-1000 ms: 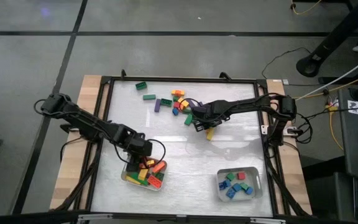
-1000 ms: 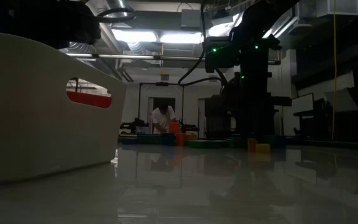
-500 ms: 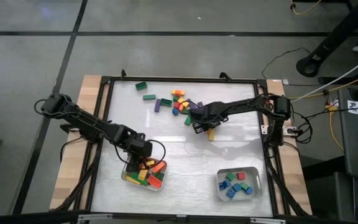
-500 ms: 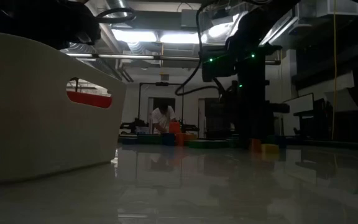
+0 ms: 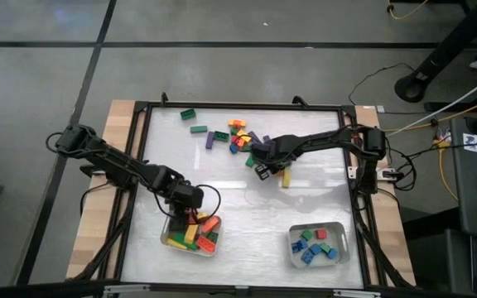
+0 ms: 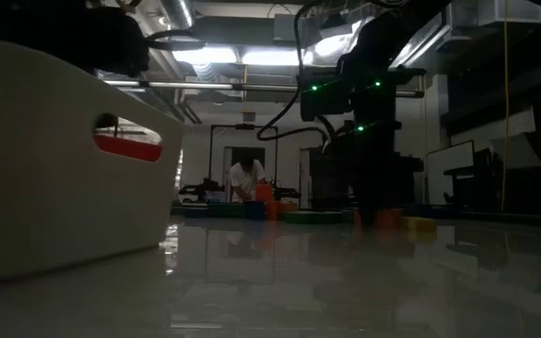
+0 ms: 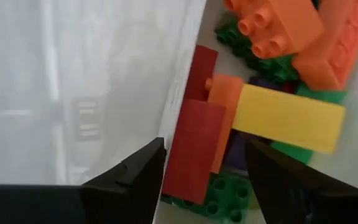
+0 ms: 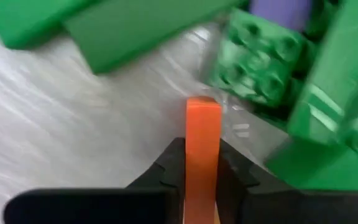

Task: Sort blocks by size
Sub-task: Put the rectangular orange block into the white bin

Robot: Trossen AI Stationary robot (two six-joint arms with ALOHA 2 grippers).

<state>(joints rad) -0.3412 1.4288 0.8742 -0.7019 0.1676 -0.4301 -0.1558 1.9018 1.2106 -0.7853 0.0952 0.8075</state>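
Loose blocks [image 5: 237, 136] in several colours lie in a heap at the table's far middle. My right gripper [image 5: 263, 171] stands at the heap's near edge, pointing down, shut on a small orange block [image 8: 202, 127] among green blocks [image 8: 260, 56]. A yellow block [image 5: 286, 178] lies just to its right. My left gripper [image 7: 204, 186] hovers open over the near-left tray [image 5: 169, 236] of long blocks. Its fingers stand either side of a red block [image 7: 194, 149] lying in that tray, touching nothing. My right gripper pinches the orange block between its two fingers [image 8: 166, 168], on its two broad faces near the top [image 8: 202, 146]. The fingers come from above, pointing down. The block stands narrow edge up, and its far end reaches the table among the green blocks.
A second pale tray [image 5: 344, 248] with small blocks sits near right. Two green blocks [image 5: 188, 113] lie apart at far left. A black frame [image 5: 139, 165] rims the table. In the low view the left tray's wall [image 6: 54, 169] fills the left, and a person [image 6: 245, 178] stands far behind.
My right gripper has sunk a little toward the table at the heap's near edge and rolled about its own axis. The yellow block beside it has slid a short way toward the table's right edge.
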